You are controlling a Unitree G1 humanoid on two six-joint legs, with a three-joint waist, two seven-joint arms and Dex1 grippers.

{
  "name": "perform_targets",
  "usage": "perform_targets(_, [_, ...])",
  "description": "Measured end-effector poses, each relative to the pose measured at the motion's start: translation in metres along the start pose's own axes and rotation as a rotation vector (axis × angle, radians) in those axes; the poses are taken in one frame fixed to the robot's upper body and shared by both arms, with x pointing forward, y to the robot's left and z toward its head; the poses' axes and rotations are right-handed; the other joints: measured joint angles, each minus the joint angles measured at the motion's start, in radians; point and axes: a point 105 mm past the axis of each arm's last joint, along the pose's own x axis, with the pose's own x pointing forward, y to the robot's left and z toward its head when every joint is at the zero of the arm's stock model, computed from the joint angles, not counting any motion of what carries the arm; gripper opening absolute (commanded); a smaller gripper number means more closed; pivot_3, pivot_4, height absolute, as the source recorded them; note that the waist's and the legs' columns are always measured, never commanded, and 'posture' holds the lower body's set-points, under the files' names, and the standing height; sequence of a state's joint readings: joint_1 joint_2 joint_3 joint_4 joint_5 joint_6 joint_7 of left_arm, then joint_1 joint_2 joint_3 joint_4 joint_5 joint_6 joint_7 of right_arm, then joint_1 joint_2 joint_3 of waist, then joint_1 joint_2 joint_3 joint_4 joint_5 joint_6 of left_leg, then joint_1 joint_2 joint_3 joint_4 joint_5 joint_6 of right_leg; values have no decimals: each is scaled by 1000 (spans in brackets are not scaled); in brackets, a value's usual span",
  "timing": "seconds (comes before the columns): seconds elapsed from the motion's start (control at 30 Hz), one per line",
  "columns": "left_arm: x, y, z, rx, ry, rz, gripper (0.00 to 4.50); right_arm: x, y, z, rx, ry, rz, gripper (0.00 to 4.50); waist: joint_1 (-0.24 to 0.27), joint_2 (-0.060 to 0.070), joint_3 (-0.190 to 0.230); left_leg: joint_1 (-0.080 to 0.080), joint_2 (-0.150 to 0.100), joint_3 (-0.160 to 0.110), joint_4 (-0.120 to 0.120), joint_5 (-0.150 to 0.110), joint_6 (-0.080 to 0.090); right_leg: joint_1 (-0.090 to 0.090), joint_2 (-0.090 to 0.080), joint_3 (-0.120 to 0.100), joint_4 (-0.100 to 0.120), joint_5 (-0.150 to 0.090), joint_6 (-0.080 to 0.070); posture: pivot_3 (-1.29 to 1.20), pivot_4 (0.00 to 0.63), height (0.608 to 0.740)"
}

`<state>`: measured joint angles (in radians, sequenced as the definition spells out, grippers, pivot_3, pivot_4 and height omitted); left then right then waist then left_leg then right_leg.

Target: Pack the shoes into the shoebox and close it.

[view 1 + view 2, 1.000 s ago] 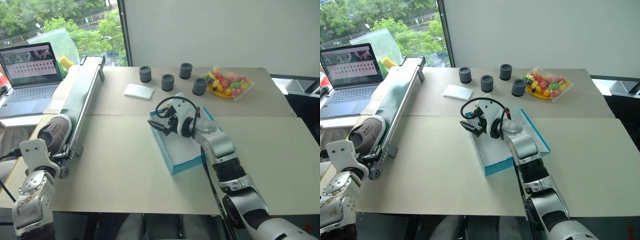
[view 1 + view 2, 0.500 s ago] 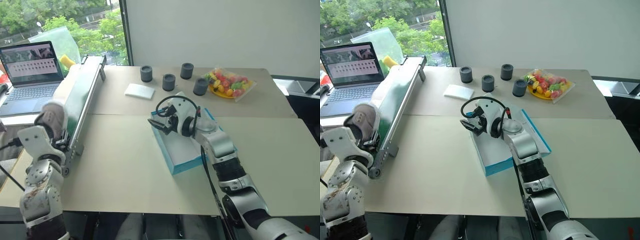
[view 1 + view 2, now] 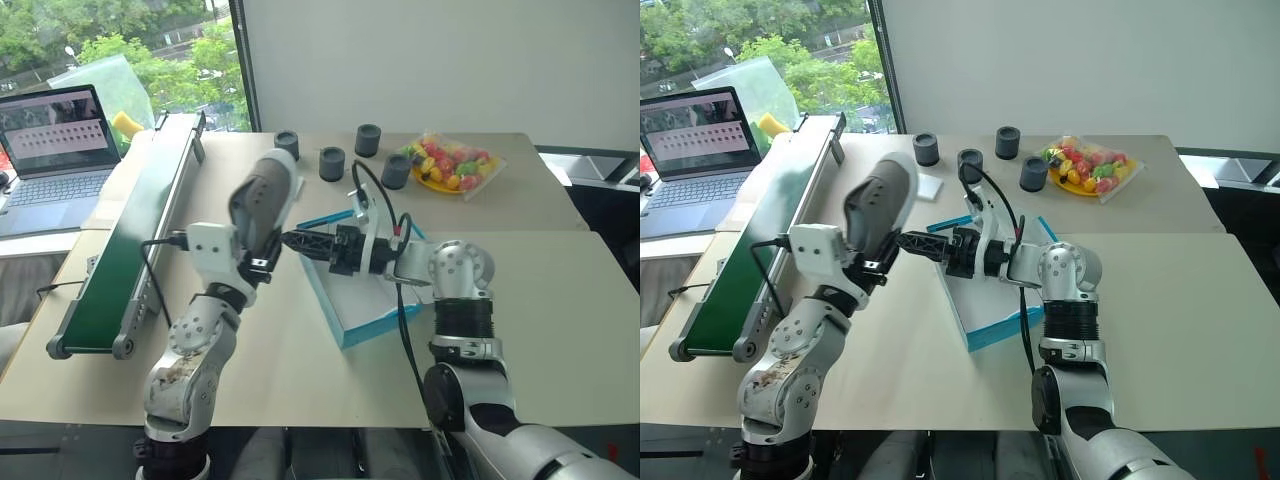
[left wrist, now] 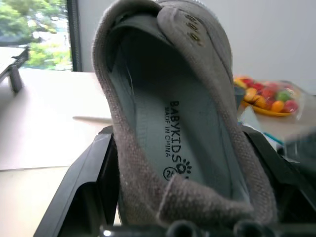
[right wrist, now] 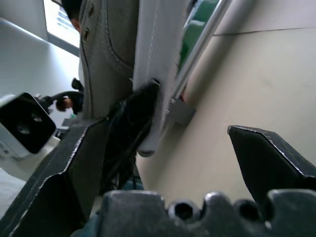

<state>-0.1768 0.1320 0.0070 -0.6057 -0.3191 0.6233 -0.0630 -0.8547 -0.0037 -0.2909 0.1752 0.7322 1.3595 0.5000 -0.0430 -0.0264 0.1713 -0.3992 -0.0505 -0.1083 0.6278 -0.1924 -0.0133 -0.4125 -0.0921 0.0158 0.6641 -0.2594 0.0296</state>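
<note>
One grey-brown shoe (image 3: 266, 198) is held up in the air, heel down and toe up, over the table left of the shoebox. My left gripper (image 3: 262, 256) is shut on its heel end. In the left wrist view the shoe (image 4: 173, 123) sits between the two black fingers (image 4: 94, 187), its printed insole facing the camera. My right gripper (image 3: 300, 240) is open and lies level above the shoebox's far-left corner, pointing at the shoe's pale sole (image 5: 148, 74) from close by. The turquoise shoebox (image 3: 345, 327) stands open with its white inside partly hidden by the right arm.
A long green conveyor (image 3: 130, 235) runs along the table's left side, with a laptop (image 3: 50, 140) beyond it. Several dark cylinders (image 3: 331, 163) and a plate of coloured sweets (image 3: 450, 165) stand at the back. A white pad (image 3: 931, 186) lies behind the shoe.
My left arm has swung right and up from the conveyor's near end, carrying the shoe to the table's middle. The right gripper has turned to point left at it.
</note>
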Motion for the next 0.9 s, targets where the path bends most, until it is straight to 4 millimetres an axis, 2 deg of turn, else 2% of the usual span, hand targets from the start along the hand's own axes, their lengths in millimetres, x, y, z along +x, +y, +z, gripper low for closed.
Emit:
perform_targets(0.17, [1, -15, -4, -18, 26, -85, 2958, 7, 6, 15, 87, -71, 40, 4500, 0, 0, 0, -1, 0, 0, 0, 0, 0, -1, 0, 0, 0, 0, 0, 0, 150, 740])
perform_targets(0.3, [1, -13, -4, -10, 32, -88, 2958, 1, 0, 33, 112, -157, 10, 4500, 3, 0, 0, -2, 0, 0, 0, 0, 0, -1, 0, 0, -1, 0, 0, 0, 150, 740])
perform_targets(0.47, [1, -16, -5, -14, 37, -99, 2958, 0, -6, 37, 132, -187, -28, 4500, 1, 0, 0, -2, 0, 1, 0, 0, 0, -1, 0, 0, -1, 0, 0, 0, 150, 740])
perform_targets(0.57, [2, -14, -8, -11, 47, -93, 2918, 1, -6, 36, 123, -179, -43, 3750, -1, 0, 0, -2, 0, 1, 0, 0, 0, -1, 0, 1, 0, 0, 0, 0, 150, 740])
perform_targets(0.83, [2, -12, -8, 9, 52, -94, 2918, 5, -4, 28, 103, -174, -72, 1017, 0, 0, 0, -2, 0, 1, 0, 0, 0, -1, 0, 1, -1, 0, 0, 0, 150, 740])
perform_targets(0.9, [2, -12, -8, 9, 51, -97, 2918, 5, -3, 29, 96, -177, -76, 593, 0, 0, 0, -2, 0, 1, 0, 0, 0, -2, 0, 1, 0, 0, 0, 0, 150, 740])
